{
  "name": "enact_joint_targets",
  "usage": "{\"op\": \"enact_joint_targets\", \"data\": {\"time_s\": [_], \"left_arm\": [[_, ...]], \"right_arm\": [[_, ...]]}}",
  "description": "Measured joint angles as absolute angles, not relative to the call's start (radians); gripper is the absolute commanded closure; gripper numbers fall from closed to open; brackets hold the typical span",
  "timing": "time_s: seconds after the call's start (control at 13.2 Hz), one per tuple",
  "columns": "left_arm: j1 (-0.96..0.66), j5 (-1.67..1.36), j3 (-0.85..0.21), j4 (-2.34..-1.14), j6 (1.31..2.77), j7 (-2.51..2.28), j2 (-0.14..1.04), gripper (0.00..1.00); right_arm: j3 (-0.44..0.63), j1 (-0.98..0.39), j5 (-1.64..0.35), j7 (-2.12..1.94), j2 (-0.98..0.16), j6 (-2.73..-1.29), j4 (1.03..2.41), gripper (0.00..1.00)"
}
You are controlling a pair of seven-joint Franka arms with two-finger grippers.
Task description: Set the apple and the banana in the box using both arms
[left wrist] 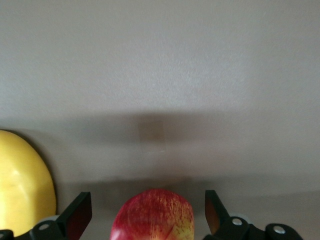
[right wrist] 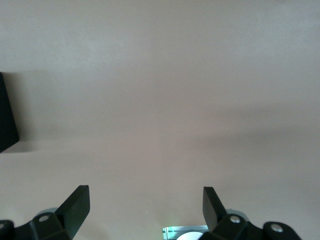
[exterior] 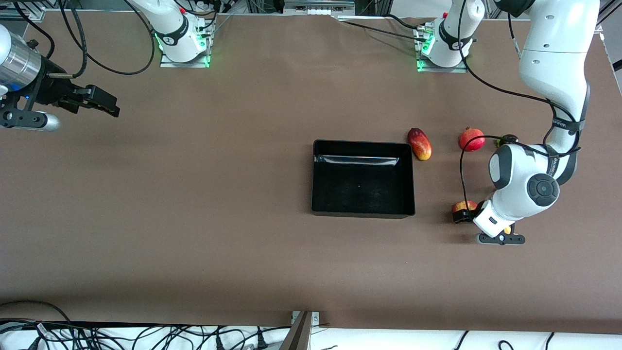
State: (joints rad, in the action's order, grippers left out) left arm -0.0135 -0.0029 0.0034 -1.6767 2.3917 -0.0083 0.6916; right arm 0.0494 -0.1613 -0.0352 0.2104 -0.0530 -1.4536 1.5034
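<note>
The apple [exterior: 464, 206], red mottled with yellow, lies on the table toward the left arm's end, beside the black box [exterior: 362, 212]. My left gripper [exterior: 462, 215] is low around it. In the left wrist view the apple [left wrist: 152, 216] sits between the open fingers [left wrist: 79, 213] with a gap on each side. The banana [left wrist: 22, 192] lies right beside the apple. In the front view only a yellow sliver of the banana [exterior: 507, 230] shows under the wrist. My right gripper [exterior: 104, 104] is open and empty, held up over bare table at the right arm's end. It also shows in the right wrist view [right wrist: 145, 206].
A red-yellow mango [exterior: 419, 143] lies by the box's corner farther from the front camera. A red pomegranate [exterior: 472, 139] and a small dark fruit [exterior: 508, 139] lie toward the left arm's end. A box corner [right wrist: 6, 115] shows in the right wrist view.
</note>
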Motion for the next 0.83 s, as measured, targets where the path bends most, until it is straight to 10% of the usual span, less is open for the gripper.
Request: {"op": "enact_joint_targets", "data": {"time_s": [0.38,0.6,0.83], "left_arm": [[-0.013,-0.003,0.003,-1.76,2.479,-0.032,0.703,0.16],[-0.014,-0.003,-0.005,-1.79,2.517,-0.075,0.692,0.97],[-0.014,-0.003,-0.021,-1.805,2.519,-0.115,0.676,1.0]], "right_arm": [[-0.05,-0.055,-0.028,0.21,0.029,-1.548,1.643,0.0],[-0.101,-0.004,-0.027,0.21,0.08,-1.58,1.715,0.0],[-0.104,0.004,-0.027,0.199,0.086,-1.586,1.724,0.0]]}}
